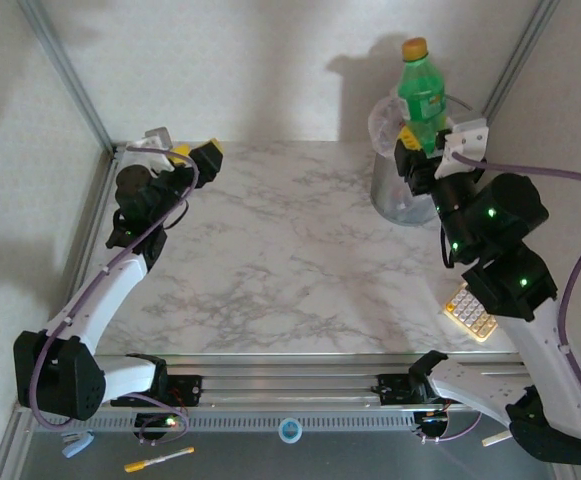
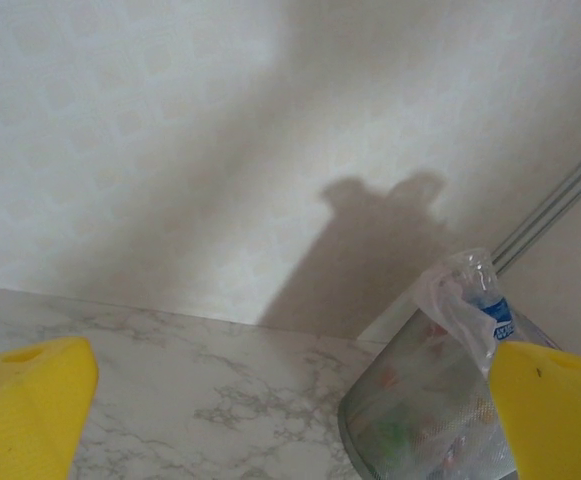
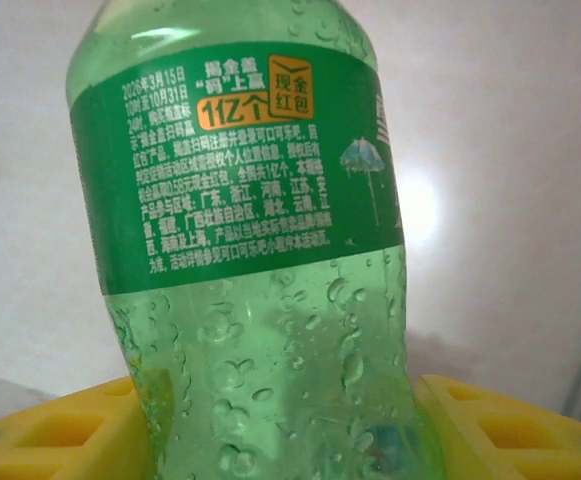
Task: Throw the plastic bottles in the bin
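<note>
A green plastic bottle (image 1: 422, 95) with an orange cap stands upright in my right gripper (image 1: 420, 150), directly above the bin (image 1: 395, 200) at the table's back right. In the right wrist view the yellow fingers (image 3: 60, 435) press both sides of the green bottle (image 3: 250, 250) below its label. My left gripper (image 1: 196, 153) hangs open at the back left with nothing in it. From the left wrist its yellow fingertips (image 2: 25, 400) stand wide apart, facing the grey bin (image 2: 420, 420), whose whitish bag holds several bottles, one clear with a blue label (image 2: 485, 300).
A beige calculator (image 1: 468, 310) lies at the table's right edge beside the right arm. Metal frame posts (image 1: 65, 70) rise at the back corners before the white wall. A yellow pen (image 1: 160, 460) and a tape roll (image 1: 290, 430) lie below the front rail.
</note>
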Controlling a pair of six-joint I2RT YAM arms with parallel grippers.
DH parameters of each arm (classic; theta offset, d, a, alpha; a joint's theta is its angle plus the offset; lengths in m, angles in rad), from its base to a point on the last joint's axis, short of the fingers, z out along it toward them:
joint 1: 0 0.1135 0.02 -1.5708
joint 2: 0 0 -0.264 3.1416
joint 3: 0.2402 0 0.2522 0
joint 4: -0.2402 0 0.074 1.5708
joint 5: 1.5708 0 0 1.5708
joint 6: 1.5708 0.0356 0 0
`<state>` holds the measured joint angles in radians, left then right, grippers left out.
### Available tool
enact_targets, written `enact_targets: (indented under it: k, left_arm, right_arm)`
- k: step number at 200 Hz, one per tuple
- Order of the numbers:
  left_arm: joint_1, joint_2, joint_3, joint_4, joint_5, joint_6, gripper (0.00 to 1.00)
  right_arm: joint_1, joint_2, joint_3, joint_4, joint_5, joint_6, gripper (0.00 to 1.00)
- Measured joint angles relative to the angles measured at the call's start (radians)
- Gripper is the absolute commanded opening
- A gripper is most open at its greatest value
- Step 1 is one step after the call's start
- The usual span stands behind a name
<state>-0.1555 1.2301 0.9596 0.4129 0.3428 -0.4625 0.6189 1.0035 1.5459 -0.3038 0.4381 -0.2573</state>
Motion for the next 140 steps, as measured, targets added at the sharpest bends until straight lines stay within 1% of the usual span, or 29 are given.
enact_targets:
  k: [20,37,41,49,58,73,76,84,93,110,140]
  left_arm:
    - [0.0,0.0,-0.002,-0.01,0.0,0.0,1.0]
    - [0.0,0.0,-0.002,-0.014,0.0,0.001,1.0]
    - [0.0,0.0,-0.002,-0.016,0.0,0.003,1.0]
    - [0.0,0.0,-0.002,-0.019,0.0,0.005,1.0]
    - [0.0,0.0,-0.002,-0.023,0.0,0.008,1.0]
    - [0.0,-0.001,-0.002,-0.033,0.0,0.011,1.0]
    - [0.0,-0.001,-0.002,-0.034,0.0,0.011,1.0]
    - [0.0,-0.001,-0.002,-0.04,0.0,0.012,1.0]
    - [0.0,-0.002,-0.003,-0.049,0.0,0.012,1.0]
    - [0.0,-0.008,-0.005,-0.072,0.0,0.014,1.0]
    - [0.0,-0.043,-0.022,-0.109,0.0,0.015,1.0]
  right_arm:
    - [-0.087,0.085,0.051,-0.067,-0.017,0.0,0.39]
    - [-0.189,0.174,0.094,-0.152,-0.061,0.029,0.43]
    - [-0.219,0.201,0.106,-0.176,-0.077,0.043,0.47]
    - [-0.276,0.252,0.125,-0.212,-0.096,0.064,0.58]
    - [-0.338,0.312,0.149,-0.258,-0.126,0.093,0.65]
    - [-0.425,0.452,0.254,-0.371,-0.177,0.158,0.88]
    - [-0.439,0.48,0.281,-0.392,-0.184,0.158,0.9]
    - [-0.472,0.562,0.353,-0.436,-0.208,0.188,0.91]
    - [-0.493,0.619,0.397,-0.466,-0.23,0.221,0.99]
    - [-0.505,0.636,0.381,-0.489,-0.284,0.261,0.99]
    - [-0.503,0.51,0.345,-0.504,-0.349,0.312,0.99]
